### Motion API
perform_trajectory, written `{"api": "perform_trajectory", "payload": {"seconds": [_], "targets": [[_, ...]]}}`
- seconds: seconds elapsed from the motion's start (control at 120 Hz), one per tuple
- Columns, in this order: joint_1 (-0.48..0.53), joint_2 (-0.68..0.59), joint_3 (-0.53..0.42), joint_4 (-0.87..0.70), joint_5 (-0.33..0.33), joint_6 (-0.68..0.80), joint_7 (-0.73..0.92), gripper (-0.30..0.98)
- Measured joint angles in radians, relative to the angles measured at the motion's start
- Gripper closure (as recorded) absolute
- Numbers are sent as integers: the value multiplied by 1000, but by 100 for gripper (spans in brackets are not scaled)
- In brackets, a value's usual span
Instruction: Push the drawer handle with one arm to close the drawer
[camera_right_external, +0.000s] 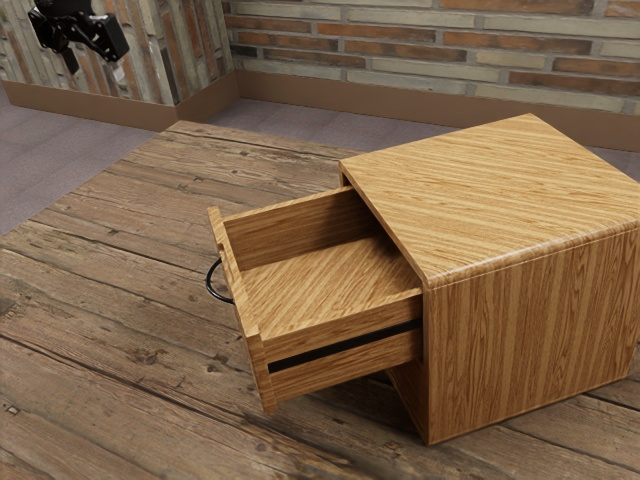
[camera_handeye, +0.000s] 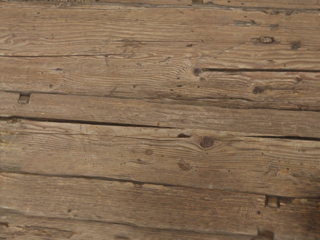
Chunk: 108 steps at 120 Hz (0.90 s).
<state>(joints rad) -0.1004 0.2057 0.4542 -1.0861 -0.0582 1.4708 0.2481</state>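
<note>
High at the exterior view's upper left is my black gripper (camera_right_external: 95, 67), its two fingers spread apart with nothing between them. It hangs well away from the drawer (camera_right_external: 320, 275), which is pulled far out of the wooden cabinet (camera_right_external: 530, 330). The drawer's inside is bare wood. A curved black handle (camera_right_external: 212, 281) sticks out from the drawer's front panel, facing the exterior view's left. Nothing touches the handle.
The plank table (camera_right_external: 110, 330) runs under the cabinet and the drawer; its planks (camera_handeye: 150, 110) lie below my hand in the wrist view. A brick wall (camera_right_external: 420, 50) stands behind, beyond a strip of floor.
</note>
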Motion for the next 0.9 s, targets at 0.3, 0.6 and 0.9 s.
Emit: {"api": "perform_trajectory", "payload": {"seconds": [0.3,0.6,0.9], "targets": [[52,-86,-26,137,-48,-31,-8,2],[-22,-175,-25,-65,-72,-55,-49,2],[43,-633,-100,-1030,79,143,-135,2]]}}
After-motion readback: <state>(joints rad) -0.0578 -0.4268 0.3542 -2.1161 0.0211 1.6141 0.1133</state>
